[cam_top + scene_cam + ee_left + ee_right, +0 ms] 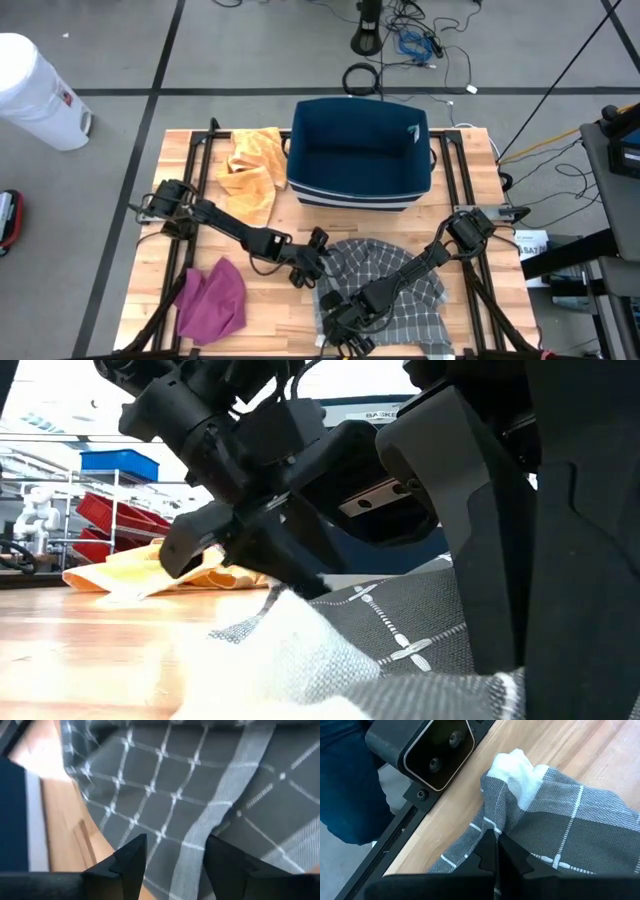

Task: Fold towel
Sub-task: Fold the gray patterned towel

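Note:
A grey checked towel (390, 285) lies rumpled on the wooden table, front centre-right. My left gripper (312, 265) reaches in from the left to the towel's far-left edge. It is open, slanting down, with a pale stripe of the towel (200, 835) showing between its fingers (132, 857). My right gripper (345, 325) is at the towel's near-left part, close to the table's front edge, shut on the cloth. The towel's white-hemmed corner (517, 765) rests on the wood just beyond it. My left gripper: its fingers stand on either side of the towel's striped edge, but I cannot tell whether they touch it. My right gripper pinches a bunched-up fold of the towel (495, 827) between its two shut fingers, a short way in from the white corner. It slants down from the table's right. The cloth rises to the fingers in a ridge; the rest lies on the table.
A navy bin (360, 150) stands at the back centre. An orange cloth (250, 170) lies at the back left and a magenta cloth (212, 300) at the front left. A camera box (435, 750) sits at the front edge beside my right gripper.

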Motion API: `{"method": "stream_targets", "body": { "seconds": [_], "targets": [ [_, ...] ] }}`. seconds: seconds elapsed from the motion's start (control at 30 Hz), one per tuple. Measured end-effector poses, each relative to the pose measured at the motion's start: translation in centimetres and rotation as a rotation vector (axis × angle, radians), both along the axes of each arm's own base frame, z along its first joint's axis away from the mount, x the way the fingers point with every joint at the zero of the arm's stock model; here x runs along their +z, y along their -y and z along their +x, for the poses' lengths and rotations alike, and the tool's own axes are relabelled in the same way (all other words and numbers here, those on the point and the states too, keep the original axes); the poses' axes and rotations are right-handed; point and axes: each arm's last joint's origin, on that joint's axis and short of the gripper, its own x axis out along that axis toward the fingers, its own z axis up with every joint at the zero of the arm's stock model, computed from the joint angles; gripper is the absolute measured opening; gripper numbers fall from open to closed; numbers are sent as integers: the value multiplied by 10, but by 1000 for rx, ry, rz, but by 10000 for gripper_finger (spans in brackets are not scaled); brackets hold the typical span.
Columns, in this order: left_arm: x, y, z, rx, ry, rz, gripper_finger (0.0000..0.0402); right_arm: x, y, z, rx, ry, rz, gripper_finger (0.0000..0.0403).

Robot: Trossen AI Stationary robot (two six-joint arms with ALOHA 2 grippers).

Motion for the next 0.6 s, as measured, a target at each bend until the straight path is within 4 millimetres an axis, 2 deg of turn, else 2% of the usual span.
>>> {"method": "stream_targets", "body": {
  "seconds": [0.2,0.37,0.6],
  "targets": [
    [-13,-6,3,-9,-38,19,129,0,0,0,2,3,-1,0],
    [-13,2,4,-65,-12,2,83,0,0,0,2,3,-1,0],
    [-11,13,2,-114,20,67,68,0,0,0,-5,-2,1,0]
  ]
}}
